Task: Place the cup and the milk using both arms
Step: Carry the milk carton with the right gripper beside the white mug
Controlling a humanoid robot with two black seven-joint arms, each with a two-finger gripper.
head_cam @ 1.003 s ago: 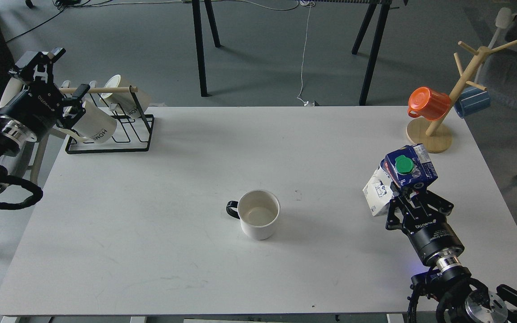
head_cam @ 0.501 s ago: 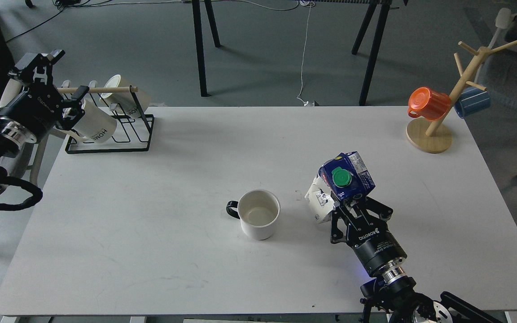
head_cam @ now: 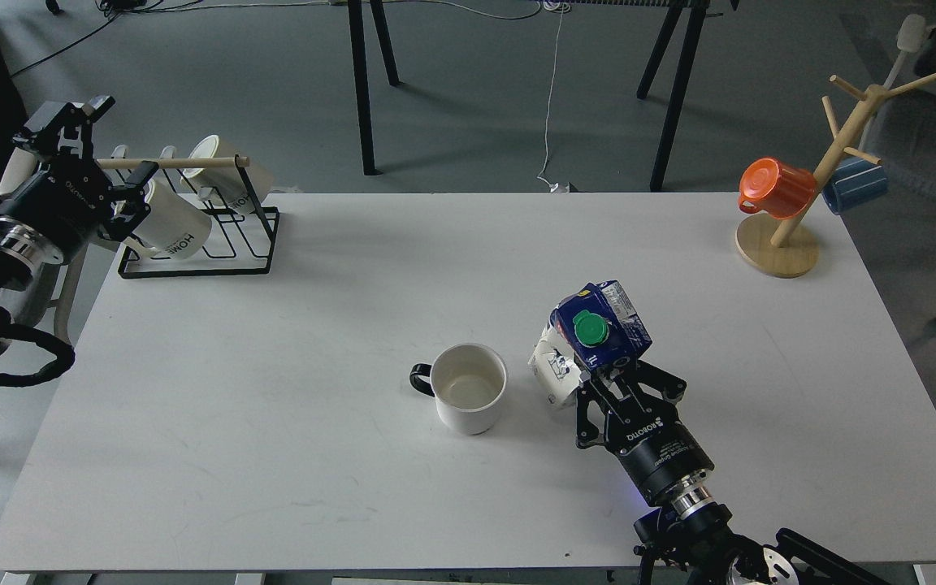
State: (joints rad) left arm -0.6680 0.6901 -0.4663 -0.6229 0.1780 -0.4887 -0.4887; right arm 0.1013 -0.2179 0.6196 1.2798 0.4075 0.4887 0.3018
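The white cup [head_cam: 470, 390] with a black handle stands upright in the middle of the white table [head_cam: 273, 422], handle to the left. My right gripper [head_cam: 604, 375] is shut on the milk carton [head_cam: 590, 337], which has a dark blue top and a green cap. It holds the carton tilted, just right of the cup and close to it. My left gripper [head_cam: 106, 142] is open and empty at the far left, above the table's edge beside the mug rack.
A black wire rack [head_cam: 200, 236] with cream "HOME" mugs stands at the back left. A wooden mug tree [head_cam: 793, 219] with an orange mug [head_cam: 775, 188] and a blue mug [head_cam: 854, 185] stands at the back right.
My right gripper has carried the milk carton leftward from the table's right side to just beside the cup. The left arm has drifted slightly left. The cup has not moved.
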